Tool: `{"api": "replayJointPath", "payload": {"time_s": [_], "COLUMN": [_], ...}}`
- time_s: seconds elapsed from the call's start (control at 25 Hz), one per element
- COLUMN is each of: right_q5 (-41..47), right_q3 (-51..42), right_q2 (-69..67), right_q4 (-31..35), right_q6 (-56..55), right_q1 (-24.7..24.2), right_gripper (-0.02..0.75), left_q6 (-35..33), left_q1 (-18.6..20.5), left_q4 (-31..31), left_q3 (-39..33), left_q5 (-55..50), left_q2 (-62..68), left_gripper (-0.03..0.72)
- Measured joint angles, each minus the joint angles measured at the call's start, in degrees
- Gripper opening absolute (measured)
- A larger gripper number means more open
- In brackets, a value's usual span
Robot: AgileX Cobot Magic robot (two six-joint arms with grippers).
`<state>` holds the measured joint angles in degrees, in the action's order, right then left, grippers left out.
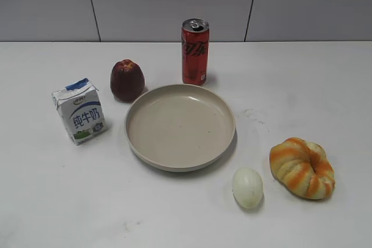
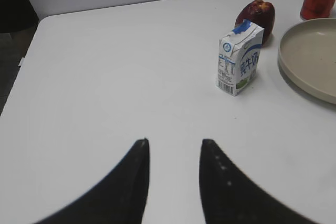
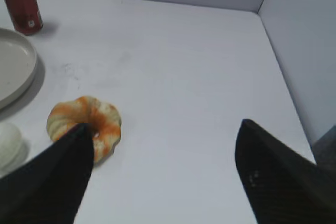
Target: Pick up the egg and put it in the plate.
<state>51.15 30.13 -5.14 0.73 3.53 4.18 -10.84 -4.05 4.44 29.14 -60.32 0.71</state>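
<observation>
The pale egg (image 1: 247, 187) lies on the white table just in front and to the right of the beige plate (image 1: 145, 149). It shows at the left edge of the right wrist view (image 3: 8, 144). The plate is empty; its rim shows in the left wrist view (image 2: 286, 69) and the right wrist view (image 3: 26, 77). My left gripper (image 2: 173, 141) is open and empty over bare table, well left of the plate. My right gripper (image 3: 165, 124) is wide open and empty, to the right of the egg. Neither gripper shows in the exterior view.
An orange-striped bread ring (image 1: 302, 168) lies right of the egg. A red can (image 1: 195, 51) stands behind the plate. A dark red fruit (image 1: 127, 79) and a milk carton (image 1: 79, 111) stand to the plate's left. A wall (image 3: 299, 35) borders the table's right.
</observation>
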Motion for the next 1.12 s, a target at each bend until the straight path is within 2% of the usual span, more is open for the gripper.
{"api": "replayJointPath", "payload": {"time_s": [0.16,0.24,0.32,0.52,0.72,0.92,1.12], "right_q5": [-11.3,-13.3,-13.2,-6.2,-2.9,-3.1,-6.7], "right_q3": [0.2,1.2,3.0,10.2,17.9,23.5,25.7], "right_q2": [-9.3,-15.8,-24.2,-46.0,-65.3,-78.8,-89.1], "right_q4": [-0.4,0.4,3.4,16.8,17.4,9.7,8.2], "right_q6": [0.0,0.0,2.6,13.1,9.8,-4.8,-15.6], "right_q1": [0.0,0.0,0.0,2.0,12.5,27.0,33.9], "right_gripper": [0.67,0.671,0.669,0.663,0.651,0.643,0.636], "left_q6": [0.0,0.0,0.0,0.0,0.0,0.0,0.0], "left_q1": [0.0,0.0,0.0,0.0,0.0,0.0,0.0], "left_q4": [0.0,0.0,0.0,0.0,0.0,0.0,0.0], "left_q3": [0.0,0.0,0.0,0.0,0.0,0.0,0.0], "left_q5": [0.0,0.0,0.0,0.0,0.0,0.0,0.0], "left_q2": [0.0,0.0,0.0,0.0,0.0,0.0,0.0], "left_gripper": [0.239,0.239,0.239,0.239,0.239,0.239,0.239]}}
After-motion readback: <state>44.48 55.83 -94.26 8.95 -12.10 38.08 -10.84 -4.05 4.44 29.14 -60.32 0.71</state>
